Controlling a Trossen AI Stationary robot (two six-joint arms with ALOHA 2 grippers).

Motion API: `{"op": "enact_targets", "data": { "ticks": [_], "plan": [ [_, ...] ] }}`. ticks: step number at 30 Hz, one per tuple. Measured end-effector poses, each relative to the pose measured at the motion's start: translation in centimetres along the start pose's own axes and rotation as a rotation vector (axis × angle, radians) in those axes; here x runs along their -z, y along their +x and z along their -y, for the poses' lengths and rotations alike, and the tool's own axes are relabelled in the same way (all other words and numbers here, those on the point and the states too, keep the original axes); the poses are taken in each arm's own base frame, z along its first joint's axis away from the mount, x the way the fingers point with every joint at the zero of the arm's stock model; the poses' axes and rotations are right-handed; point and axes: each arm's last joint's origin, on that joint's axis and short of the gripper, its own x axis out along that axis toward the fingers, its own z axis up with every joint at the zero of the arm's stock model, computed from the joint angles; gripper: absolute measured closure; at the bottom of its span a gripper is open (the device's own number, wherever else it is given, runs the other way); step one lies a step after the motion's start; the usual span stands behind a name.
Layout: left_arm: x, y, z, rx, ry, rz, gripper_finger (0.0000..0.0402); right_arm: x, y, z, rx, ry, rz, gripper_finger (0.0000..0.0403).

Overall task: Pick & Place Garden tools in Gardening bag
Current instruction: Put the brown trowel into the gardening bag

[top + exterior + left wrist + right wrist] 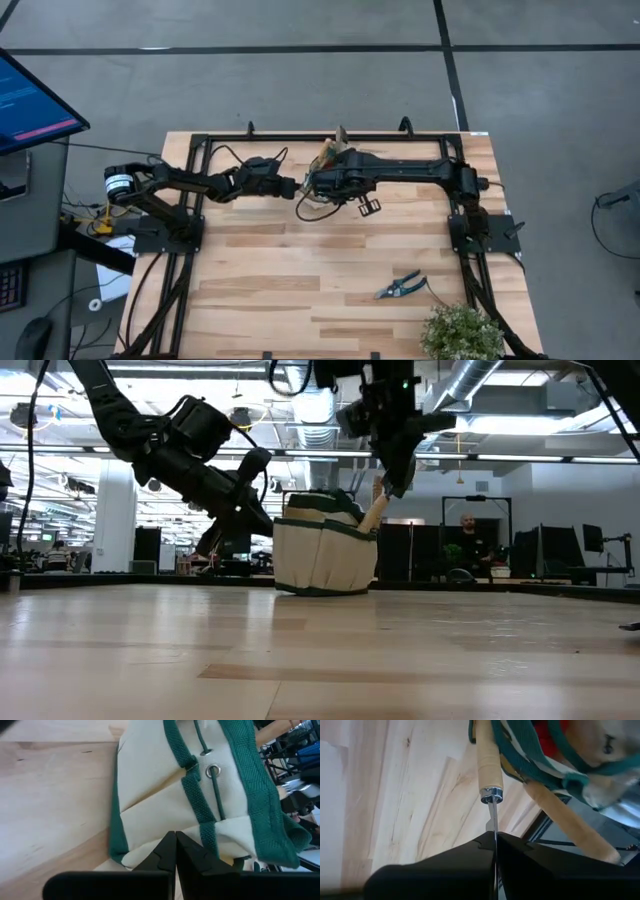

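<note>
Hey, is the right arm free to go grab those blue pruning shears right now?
Probably not yet. The right gripper is shut on a trowel at the gardening bag. The pruning shears lie in the open on its side, nothing covering them.

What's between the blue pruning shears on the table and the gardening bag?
Nothing visible. From above, bare wood lies between the pruning shears, near the plant, and the gardening bag at the far edge. Both grippers, left and right, crowd the bag itself.

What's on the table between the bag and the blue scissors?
Nothing. In the high view, only bare wood lies between the gardening bag and the pruning shears.
</note>
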Motion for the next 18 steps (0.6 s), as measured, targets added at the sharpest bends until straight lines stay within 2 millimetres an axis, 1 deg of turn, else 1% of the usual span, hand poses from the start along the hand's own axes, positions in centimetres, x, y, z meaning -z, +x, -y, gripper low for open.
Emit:
{"op": "enact_targets", "data": {
  "ticks": [3, 6, 15, 18],
  "plan": [
    [-0.02, 0.06, 0.23, 0.001, 0.002, 0.005, 0.0398, -0.39, 0.55, -0.09, -0.008, -0.003, -0.013, 0.0402],
    [-0.12, 0.09, 0.35, 0.003, 0.003, 0.011, 0.0398, -0.17, 0.23, -0.04, -0.003, 0.000, -0.006, 0.0398],
    [-0.13, 0.09, 0.33, 0.000, 0.003, 0.013, 0.0398, -0.36, 0.27, -0.17, -0.004, -0.022, -0.001, 0.0393],
    [-0.15, 0.09, 0.34, -0.001, 0.003, 0.018, 0.0397, -0.54, 0.17, -0.29, 0.001, -0.035, 0.009, 0.0377]
  ]
}}
